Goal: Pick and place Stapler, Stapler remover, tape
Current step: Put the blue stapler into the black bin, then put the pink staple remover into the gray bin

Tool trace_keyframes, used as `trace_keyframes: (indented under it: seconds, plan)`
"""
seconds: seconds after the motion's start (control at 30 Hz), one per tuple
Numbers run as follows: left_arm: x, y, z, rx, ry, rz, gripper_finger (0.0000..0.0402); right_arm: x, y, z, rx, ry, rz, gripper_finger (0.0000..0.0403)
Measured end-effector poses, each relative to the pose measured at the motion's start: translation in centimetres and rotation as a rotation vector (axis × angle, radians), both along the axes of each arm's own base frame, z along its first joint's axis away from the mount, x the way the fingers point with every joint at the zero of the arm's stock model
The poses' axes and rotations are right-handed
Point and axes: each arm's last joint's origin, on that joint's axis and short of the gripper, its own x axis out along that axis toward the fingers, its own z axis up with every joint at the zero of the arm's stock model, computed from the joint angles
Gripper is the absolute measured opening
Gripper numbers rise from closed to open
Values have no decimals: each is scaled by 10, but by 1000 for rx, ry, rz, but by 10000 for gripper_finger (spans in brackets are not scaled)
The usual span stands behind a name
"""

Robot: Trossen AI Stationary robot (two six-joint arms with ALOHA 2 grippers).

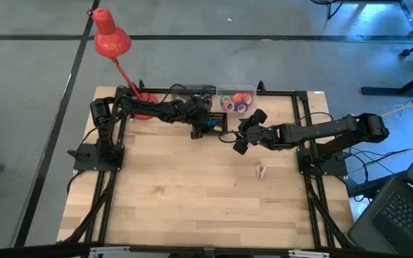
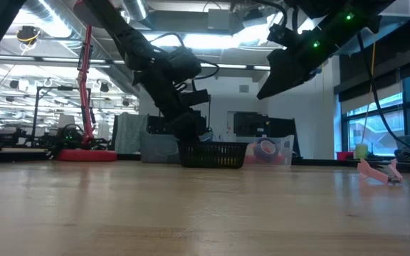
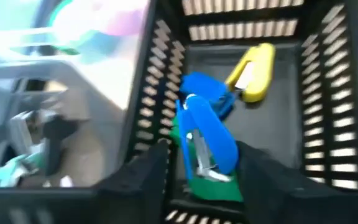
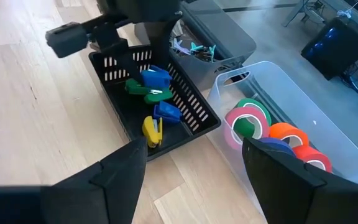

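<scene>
Staplers: I am seeing a blue stapler (image 3: 205, 140) lying on a green one (image 3: 213, 186) inside the black basket (image 3: 331, 124), with a yellow stapler (image 3: 253, 71) farther along the basket floor; from the right wrist view the same pile is showing as blue (image 4: 155, 79), green (image 4: 143, 91) and yellow (image 4: 152, 130) pieces, plus a second small blue piece (image 4: 166, 112) between them.
Basket: it is sitting at the far edge of the table (image 1: 192, 193), about the middle, just left of the clear bin (image 4: 328, 124).
Tape: several tape rolls (image 4: 248, 121) are lying in the clear bin; a pink one and a green one are nearest the basket, and orange (image 4: 289, 135), purple and red ones are crowding beside it.
Left gripper (image 3: 201, 171): I am watching it hanging over the basket, its dark fingers (image 3: 145, 177) standing apart on either side of the blue stapler; whether the pads are touching the stapler I cannot tell, and the jaws are looking released rather than clenched.
Right gripper (image 4: 194, 171): it is hovering above the table, right of the basket and nearer than the bin; its fingers are spread wide and are grasping nothing.
Loose piece: a small pale pink thing (image 1: 261, 170) is lying on the bare wood, right of centre; I am also seeing it in the low view (image 2: 379, 173); what it is I cannot tell.
Grey tray (image 4: 219, 37): it is standing beyond the basket with small metal bits inside.
Red lamp (image 1: 110, 39): it is rising from the far left corner.
</scene>
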Motion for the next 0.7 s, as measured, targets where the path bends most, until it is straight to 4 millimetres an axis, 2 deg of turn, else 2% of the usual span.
trace_keyframes:
  seconds: [0.17, 0.3, 0.4, 0.5, 0.6, 0.7]
  plan:
    - [0, -3, 6, 17, -11, 42, 260, 0, 0, 0, -1, -1, -5, 265]
    - [0, -11, 15, 32, -19, 20, 301, -1, 0, -1, 25, -11, -31, 265]
    - [-2, -18, 34, 7, -85, 57, 310, -12, 0, -3, 101, 6, -122, 265]
    - [-6, -22, 58, -65, -205, 83, 308, -31, 5, -8, 134, 54, -281, 265]
    - [-16, -29, 77, -115, -351, 72, 303, -55, 19, -9, 157, 71, -405, 265]
    - [-32, -43, 89, -139, -496, 14, 299, -76, 39, -5, 192, 40, -455, 265]
